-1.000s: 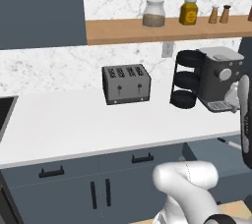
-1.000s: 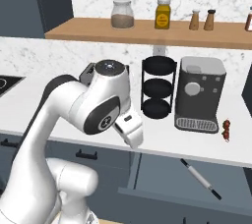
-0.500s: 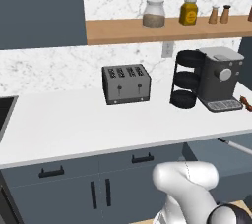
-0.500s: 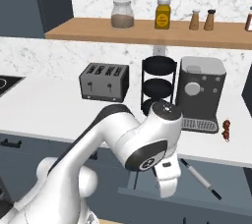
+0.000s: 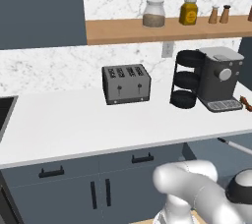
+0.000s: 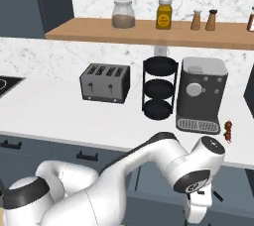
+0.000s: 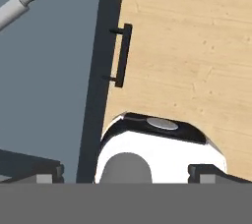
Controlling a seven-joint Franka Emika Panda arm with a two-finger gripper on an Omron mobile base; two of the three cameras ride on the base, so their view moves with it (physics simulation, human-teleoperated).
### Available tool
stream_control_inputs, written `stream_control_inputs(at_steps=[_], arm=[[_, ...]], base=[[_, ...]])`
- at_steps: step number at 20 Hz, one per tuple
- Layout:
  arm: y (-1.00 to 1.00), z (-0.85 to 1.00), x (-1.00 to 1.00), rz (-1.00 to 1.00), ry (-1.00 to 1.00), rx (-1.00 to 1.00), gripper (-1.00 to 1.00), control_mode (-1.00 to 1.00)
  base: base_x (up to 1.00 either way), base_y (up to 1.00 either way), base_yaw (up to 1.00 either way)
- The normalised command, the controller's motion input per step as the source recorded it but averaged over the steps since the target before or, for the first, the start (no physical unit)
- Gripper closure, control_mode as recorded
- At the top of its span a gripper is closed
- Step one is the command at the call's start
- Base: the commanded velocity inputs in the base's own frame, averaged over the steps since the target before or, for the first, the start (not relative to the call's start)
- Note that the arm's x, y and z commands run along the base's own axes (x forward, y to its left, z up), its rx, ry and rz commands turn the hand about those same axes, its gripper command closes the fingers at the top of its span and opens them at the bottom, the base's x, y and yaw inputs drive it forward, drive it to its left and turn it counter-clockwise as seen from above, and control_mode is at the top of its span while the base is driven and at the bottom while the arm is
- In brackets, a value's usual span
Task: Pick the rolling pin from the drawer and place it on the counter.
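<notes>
Hand view: rolling pin [image 7: 19, 6] inside drawer [image 7: 54, 70]

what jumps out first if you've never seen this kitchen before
The big white arm bends low in front of the cabinets, below the white counter. On the counter stand a toaster, a black tiered rack and a coffee machine. In the hand view a rolling pin with a dark handle lies in the open drawer, at the top left corner.
</notes>
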Motion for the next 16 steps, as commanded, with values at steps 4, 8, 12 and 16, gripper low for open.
stream_control_inputs(at_steps=[4,8,12,16], arm=[[-0.5,-0.74,0.89,0.0,0.03,0.0,-1.0,-1.0],[-0.33,-0.67,0.44,0.0,-0.01,0.0,-1.0,-1.0],[-0.13,-0.49,0.0,0.0,-0.01,0.0,-1.0,-1.0],[0.0,-0.43,0.0,0.0,0.0,0.0,-1.0,-1.0]], base=[[0.0,0.0,0.0],[0.0,0.0,0.0],[0.0,0.0,0.0],[0.0,0.0,0.0]])
